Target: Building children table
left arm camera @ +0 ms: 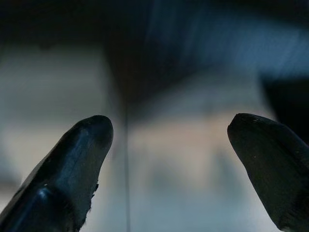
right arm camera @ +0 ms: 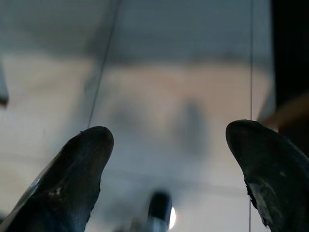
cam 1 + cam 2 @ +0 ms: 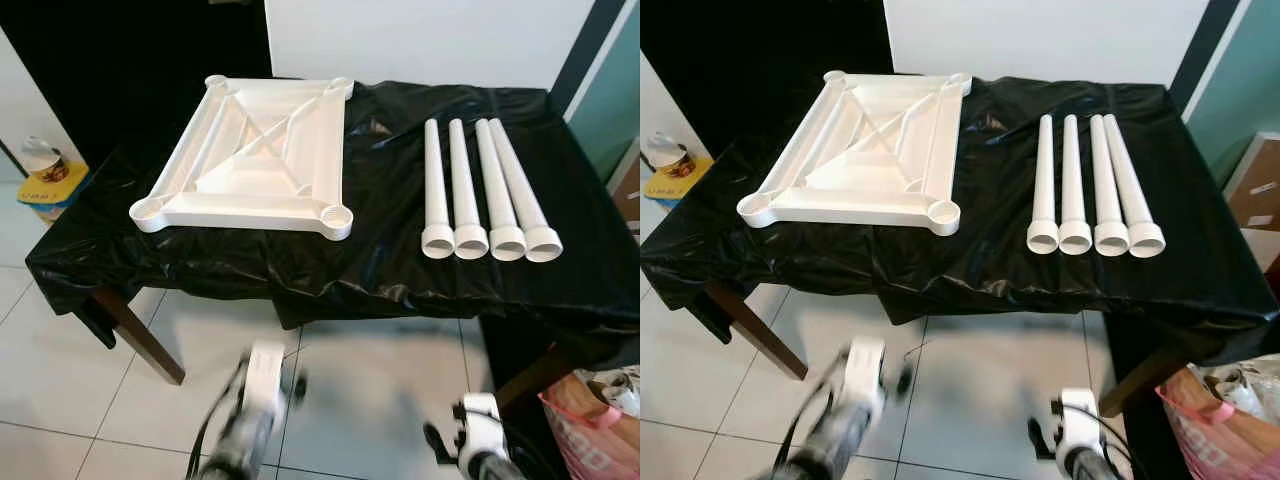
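Both hands hang low, fingers spread wide, left hand (image 1: 169, 159) smeared by blur (right hand (image 2: 169, 164) less so). Well ahead on the counter (image 3: 400, 260): upside-down tabletop (image 3: 250, 160), four legs (image 3: 487, 195) beside.

You're looking at a table (image 3: 150, 345) with dark wooden legs, draped in a glossy black plastic sheet (image 3: 380, 250) that hangs creased over its front edge. Left of centre on the sheet lies a white square tabletop (image 3: 250, 160), underside up, ribs showing, a round socket at each corner. Right of centre you have four white tube legs (image 3: 487, 195) lying side by side, touching or nearly so, open wider ends toward the bottom of the frame. Tabletop and tubes sit well apart, bare sheet between. Below the table, pale floor tiles (image 3: 60, 400) fill the lower frame
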{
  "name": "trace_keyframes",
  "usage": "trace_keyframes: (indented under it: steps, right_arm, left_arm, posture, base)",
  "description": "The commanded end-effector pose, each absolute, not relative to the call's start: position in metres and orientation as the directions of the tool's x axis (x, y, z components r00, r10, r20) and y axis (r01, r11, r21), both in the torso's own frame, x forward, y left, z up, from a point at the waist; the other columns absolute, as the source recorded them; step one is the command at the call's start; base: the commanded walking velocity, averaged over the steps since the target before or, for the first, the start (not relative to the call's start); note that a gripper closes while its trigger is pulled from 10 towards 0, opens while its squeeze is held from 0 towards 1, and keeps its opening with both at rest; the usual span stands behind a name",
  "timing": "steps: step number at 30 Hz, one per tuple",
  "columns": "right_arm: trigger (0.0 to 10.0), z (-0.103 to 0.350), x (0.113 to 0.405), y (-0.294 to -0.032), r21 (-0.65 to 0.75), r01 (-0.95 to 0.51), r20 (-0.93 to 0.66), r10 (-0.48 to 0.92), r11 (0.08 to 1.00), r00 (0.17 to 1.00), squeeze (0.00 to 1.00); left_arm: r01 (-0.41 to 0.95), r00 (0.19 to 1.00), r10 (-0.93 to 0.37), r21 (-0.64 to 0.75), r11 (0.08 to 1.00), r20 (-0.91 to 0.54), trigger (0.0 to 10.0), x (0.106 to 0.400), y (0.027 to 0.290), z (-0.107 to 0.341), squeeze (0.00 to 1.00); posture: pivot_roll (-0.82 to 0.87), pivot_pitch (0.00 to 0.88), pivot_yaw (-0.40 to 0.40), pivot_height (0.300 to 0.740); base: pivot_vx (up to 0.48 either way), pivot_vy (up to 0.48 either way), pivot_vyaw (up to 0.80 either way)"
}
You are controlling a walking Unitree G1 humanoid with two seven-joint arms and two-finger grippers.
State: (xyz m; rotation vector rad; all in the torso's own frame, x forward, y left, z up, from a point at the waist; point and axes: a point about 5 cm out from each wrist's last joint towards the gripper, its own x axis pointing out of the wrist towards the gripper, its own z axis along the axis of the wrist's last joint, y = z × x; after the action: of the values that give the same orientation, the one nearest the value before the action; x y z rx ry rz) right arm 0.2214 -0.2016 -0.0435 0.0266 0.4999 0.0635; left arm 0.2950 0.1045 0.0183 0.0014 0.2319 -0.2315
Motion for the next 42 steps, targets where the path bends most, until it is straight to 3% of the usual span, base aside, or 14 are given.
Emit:
trace_keyframes:
  steps: [1,3,5,9,18,19,31,37,42]
  right_arm:
    - [10.0,-0.033,0.231,-0.198,0.047,-0.074,-0.405,0.087,0.996,0.91,1.0]
    - [10.0,-0.008,0.252,-0.19,0.024,-0.105,-0.25,0.108,0.994,0.962,1.0]
    - [10.0,-0.008,0.252,-0.19,0.024,-0.105,-0.25,0.108,0.994,0.962,1.0]
    - [10.0,0.041,0.272,-0.177,0.011,-0.116,-0.014,0.116,0.993,0.993,1.0]
    - [10.0,0.067,0.274,-0.173,0.012,-0.111,0.107,0.109,0.994,0.988,1.0]
    - [10.0,0.072,0.272,-0.171,0.009,-0.119,0.131,0.117,0.993,0.984,0.0]
    - [10.0,0.072,0.255,-0.174,0.002,-0.107,0.06,0.107,0.994,0.992,0.0]
    - [10.0,0.103,0.257,-0.18,-0.058,-0.029,0.165,0.038,0.998,0.985,0.0]
    - [10.0,0.135,0.279,-0.182,-0.044,-0.001,0.243,0.012,0.999,0.97,0.0]
  left_arm:
    - [0.469,0.847,-0.48,-0.103,0.877,-0.229,10.0,0.281,0.093,0.011,0.0]
    - [0.478,0.863,-0.486,-0.087,0.874,-0.136,10.0,0.293,0.089,0.03,0.0]
    - [0.478,0.863,-0.486,-0.087,0.874,-0.136,10.0,0.293,0.089,0.03,0.0]
    - [0.464,0.886,-0.463,-0.096,0.881,0.037,10.0,0.311,0.082,0.072,0.0]
    - [0.481,0.873,-0.467,-0.086,0.872,0.141,10.0,0.314,0.081,0.1,0.0]
    - [0.487,0.866,-0.473,-0.057,0.872,0.16,10.0,0.309,0.086,0.107,0.0]
    - [0.478,0.875,-0.475,-0.01,0.878,0.095,10.0,0.295,0.106,0.107,0.0]
    - [0.359,0.923,-0.35,-0.033,0.933,0.157,10.0,0.288,0.123,0.134,0.0]
    - [0.249,0.952,-0.228,-0.086,0.965,0.203,10.0,0.314,0.135,0.164,0.0]
  posture:
    - [-0.08,0.08,-0.019,0.74]
    - [-0.08,0.088,-0.014,0.74]
    - [-0.08,0.088,-0.014,0.74]
    - [-0.08,0.1,0.002,0.74]
    - [-0.09,0.111,0.014,0.74]
    - [-0.09,0.115,0.016,0.74]
    - [-0.09,0.135,0.021,0.74]
    - [-0.09,0.153,0.017,0.74]
    - [-0.08,0.153,0.014,0.74]
  base:
    - [0.0,0.0,0.0]
    - [0.0,0.0,0.0]
    - [0.0,0.0,0.0]
    - [0.0,0.0,0.0]
    - [0.0,0.0,0.0]
    - [0.0,0.0,0.0]
    - [0.0,0.0,0.0]
    - [0.0,0.0,0.0]
    - [0.0,0.0,0.0]
